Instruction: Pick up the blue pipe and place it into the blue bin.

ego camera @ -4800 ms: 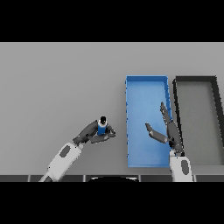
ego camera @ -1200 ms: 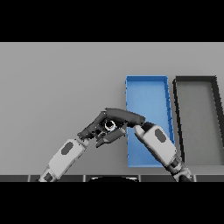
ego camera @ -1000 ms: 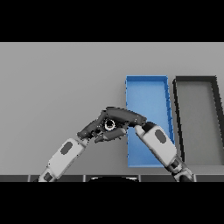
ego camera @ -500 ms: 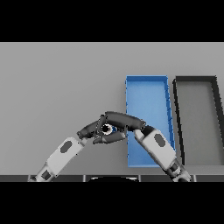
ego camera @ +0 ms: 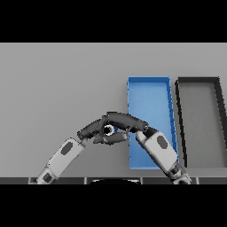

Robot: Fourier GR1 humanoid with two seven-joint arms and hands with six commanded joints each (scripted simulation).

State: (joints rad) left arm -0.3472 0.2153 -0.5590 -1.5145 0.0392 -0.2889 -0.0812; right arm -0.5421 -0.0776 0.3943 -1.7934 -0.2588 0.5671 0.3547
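The blue pipe (ego camera: pixel 109 130) shows only as a pale ring with a sliver of blue, held just above the table left of the blue bin (ego camera: pixel 148 91). My left hand (ego camera: pixel 90 130) comes in from the lower left, its fingers curled round the pipe from below and from the left. My right hand (ego camera: pixel 124 120) reaches in from the lower right across the bin's near right corner, with its fingers curved over the top of the pipe and its thumb beneath. Most of the pipe is hidden between the two hands.
A black bin (ego camera: pixel 198 82) stands right of the blue bin, their long sides close together. My right forearm (ego camera: pixel 158 150) lies over the near end of the blue bin. Open grey table stretches to the left and to the back.
Early on, the left hand held the pipe alone while the right hovered over the blue bin. The right hand has since come across and its fingers have curled down over the pipe; both hands sank slightly.
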